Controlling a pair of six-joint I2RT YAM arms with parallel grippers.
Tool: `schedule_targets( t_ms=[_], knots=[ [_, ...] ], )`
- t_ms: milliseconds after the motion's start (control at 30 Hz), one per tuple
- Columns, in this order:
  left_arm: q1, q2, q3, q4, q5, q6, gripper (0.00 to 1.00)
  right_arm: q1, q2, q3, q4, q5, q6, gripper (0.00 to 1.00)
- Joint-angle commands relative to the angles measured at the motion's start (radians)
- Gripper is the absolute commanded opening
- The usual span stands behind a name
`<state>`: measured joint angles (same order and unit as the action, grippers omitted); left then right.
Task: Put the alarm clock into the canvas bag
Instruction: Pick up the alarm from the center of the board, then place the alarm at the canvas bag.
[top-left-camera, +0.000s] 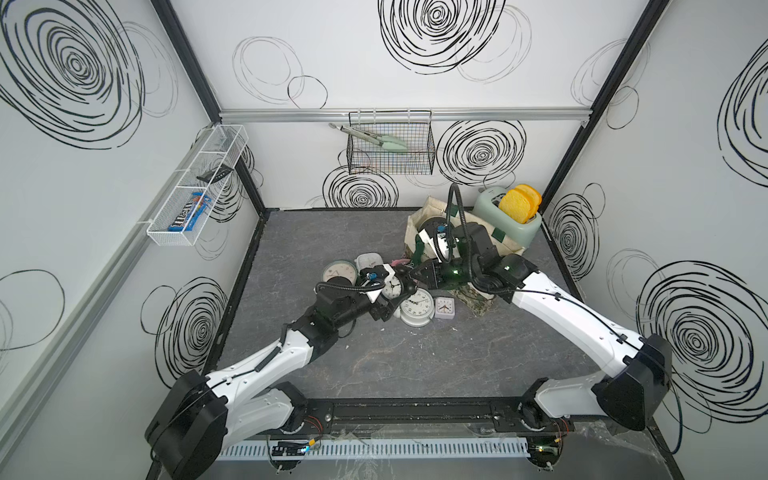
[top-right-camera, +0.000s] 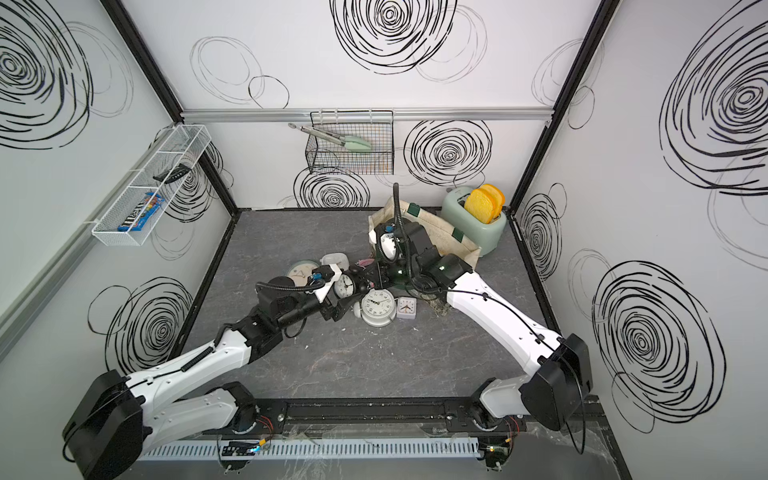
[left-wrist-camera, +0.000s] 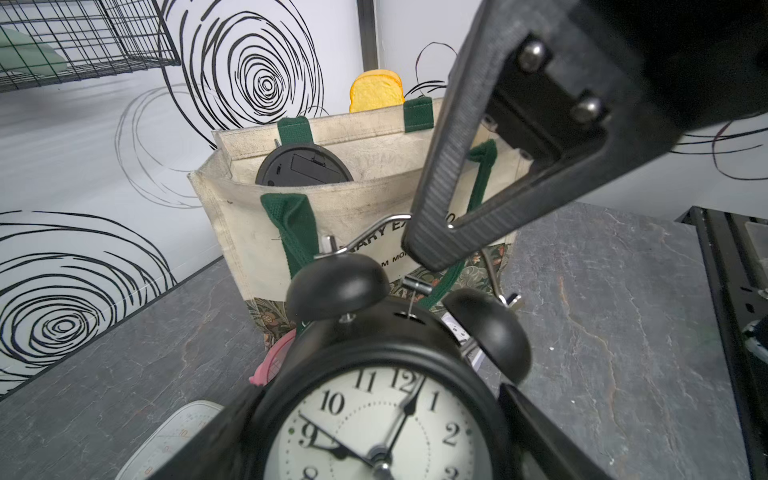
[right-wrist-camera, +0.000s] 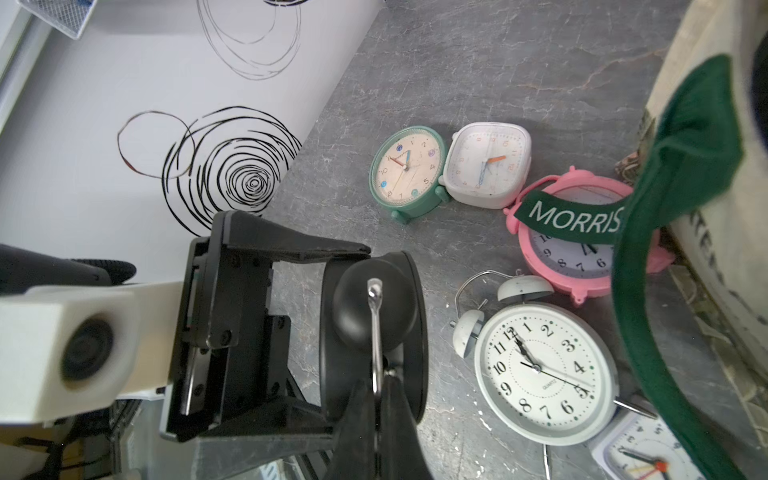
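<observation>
The dark green webbing handle (right-wrist-camera: 575, 220) drooping from the cream boxy canvas bag (left-wrist-camera: 345, 208) reads "MORRIS". In the left wrist view, things in front cut the print on the bag's side to "…NARY EX…" and "…M MO…". The white twin-bell round clock (right-wrist-camera: 540, 370) has "QUARTZ" on its dial. The blue box (top-left-camera: 189, 216) in the white wire shelf (top-left-camera: 166, 241) on the left wall reads "m&m's".

The black twin-bell alarm clock (top-left-camera: 391, 286) is near the middle of the grey stone-look tabletop (top-left-camera: 374, 374), between the two arms. The left gripper (right-wrist-camera: 353, 336) clasps its round body, with the jaws wide around it. The right gripper (right-wrist-camera: 376, 399) is pinched tight on its thin wire handle.

Directions below take 12 o'clock as the back wall in both top views. The bag stands at 1 to 2 o'clock from that clock, mouth open, with a black round disc (left-wrist-camera: 301, 166) leaning inside. A mint toaster (top-left-camera: 507, 224) is just beside the bag at its 2 o'clock.

Other clocks crowd the held one:
- The green round clock (right-wrist-camera: 409, 170) is at 10 o'clock.
- The white rounded-square clock (right-wrist-camera: 488, 164) is at 11.
- The pink clock (right-wrist-camera: 582, 253) lies under the handle at 12.
- The white twin-bell round clock is close by at 4.

Bare tabletop runs from 5 round to 8 o'clock, as far as the black front rail (top-left-camera: 415, 411).
</observation>
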<state>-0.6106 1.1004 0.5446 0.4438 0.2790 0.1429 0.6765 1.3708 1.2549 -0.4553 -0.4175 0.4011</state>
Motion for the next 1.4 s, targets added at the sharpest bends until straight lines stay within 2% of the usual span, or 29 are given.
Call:
schedule_targets(
  t_ms=[0,67,100,233,333,467,700,933,1367],
  knots=[
    [-0.004,-0.010,0.030,0.097,-0.004,0.001,0.71,0.008,-0.004,-0.007,-0.016,-0.011,-0.009,0.00],
    [-0.006,-0.013,0.042,0.074,-0.012,-0.023,0.80,0.000,-0.014,0.006,-0.028,0.014,-0.023,0.00],
    [-0.006,-0.015,0.056,0.053,-0.026,-0.053,0.97,-0.012,-0.023,0.017,-0.030,0.026,-0.031,0.00],
    [-0.007,-0.057,0.080,0.024,-0.054,-0.139,0.96,-0.087,-0.067,0.082,-0.007,0.056,-0.033,0.00],
    [0.008,-0.116,0.058,0.042,-0.129,-0.203,0.96,-0.144,-0.083,0.151,-0.028,0.126,-0.031,0.00],
    [0.026,-0.121,0.109,-0.069,-0.233,-0.256,0.96,-0.289,-0.098,0.190,-0.065,0.175,-0.037,0.00],
    [0.028,-0.142,0.099,-0.067,-0.247,-0.296,0.96,-0.455,-0.081,0.180,-0.135,0.297,-0.112,0.00],
    [0.012,-0.151,0.098,-0.074,-0.251,-0.284,0.96,-0.477,-0.043,0.134,-0.128,0.305,-0.159,0.00],
    [-0.003,-0.147,0.094,-0.074,-0.253,-0.282,0.96,-0.459,0.071,0.098,-0.029,0.270,-0.148,0.00]
  ],
)
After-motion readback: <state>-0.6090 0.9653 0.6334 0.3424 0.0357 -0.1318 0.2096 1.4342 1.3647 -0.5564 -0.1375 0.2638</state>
